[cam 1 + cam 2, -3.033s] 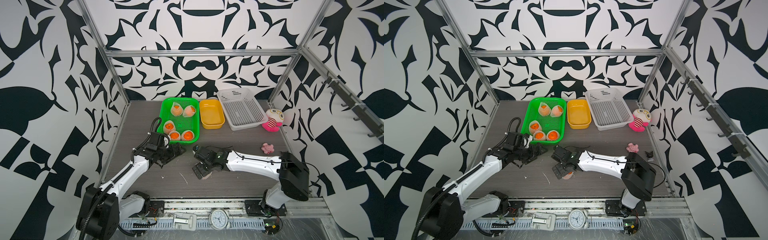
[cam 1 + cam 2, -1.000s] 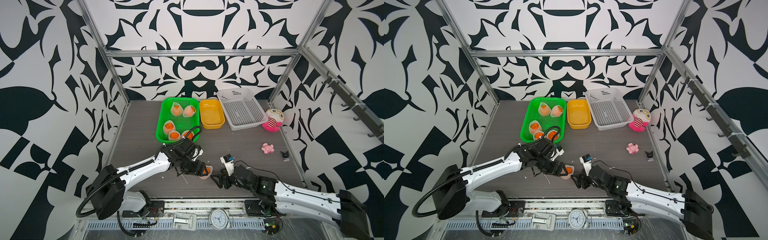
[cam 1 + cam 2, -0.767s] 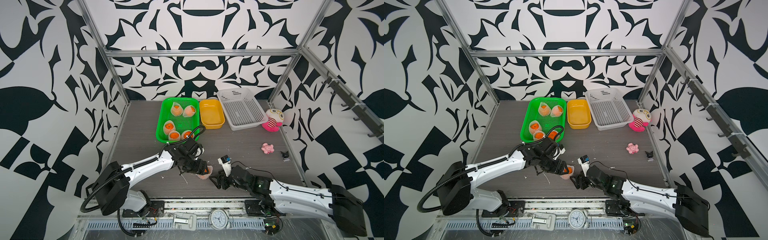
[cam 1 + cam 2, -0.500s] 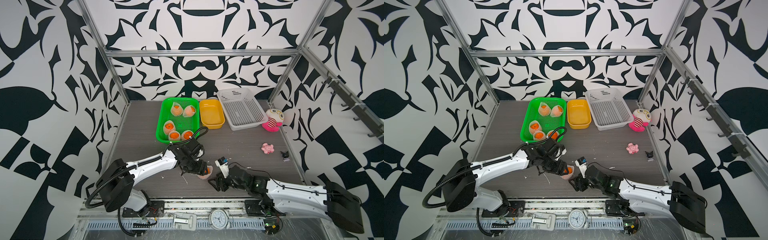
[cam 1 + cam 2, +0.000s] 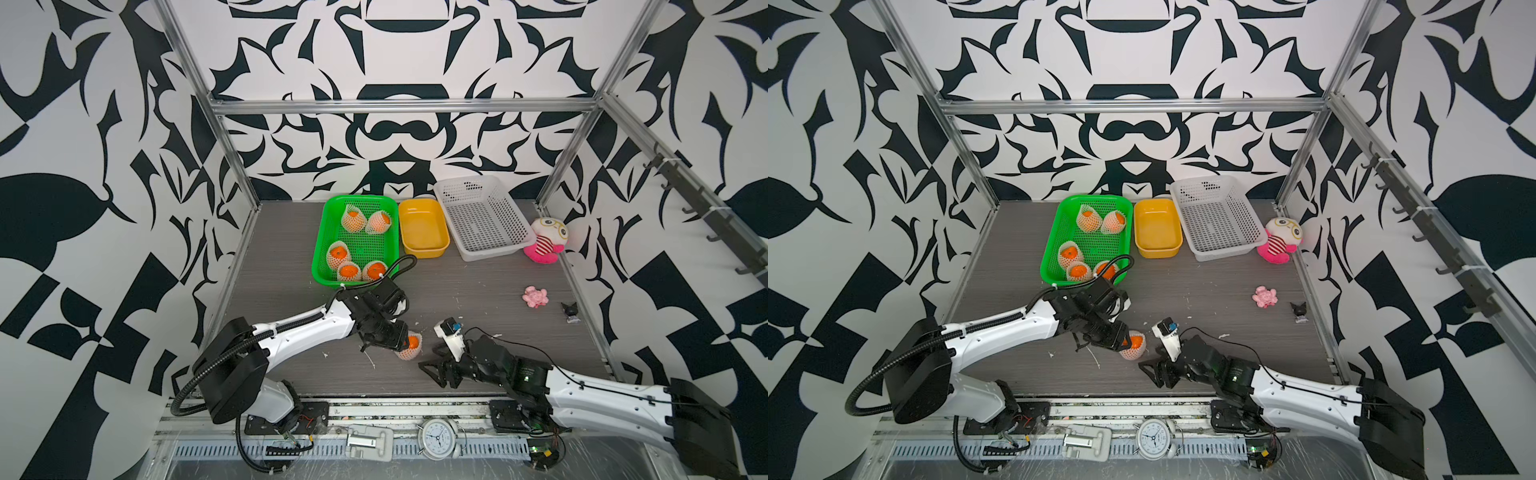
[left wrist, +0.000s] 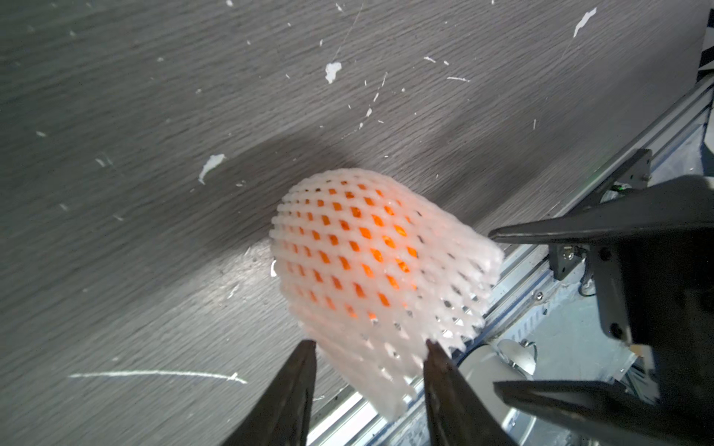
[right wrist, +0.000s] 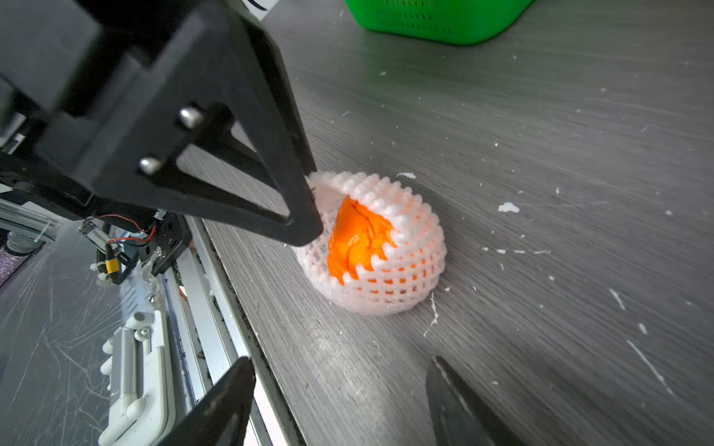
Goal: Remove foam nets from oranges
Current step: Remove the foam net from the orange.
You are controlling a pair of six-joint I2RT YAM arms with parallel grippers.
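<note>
Likely soft, springy white foam-mesh net (image 6: 371,262), mid-frame: pinch loose rim; left gripper (image 6: 369,347) astride, grip unclear; right gripper (image 7: 342,363) agape.

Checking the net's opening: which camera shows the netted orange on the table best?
The right wrist view: the orange bulges from the foam net's open end. The left wrist shows only mesh; top views show it tiny.
</note>
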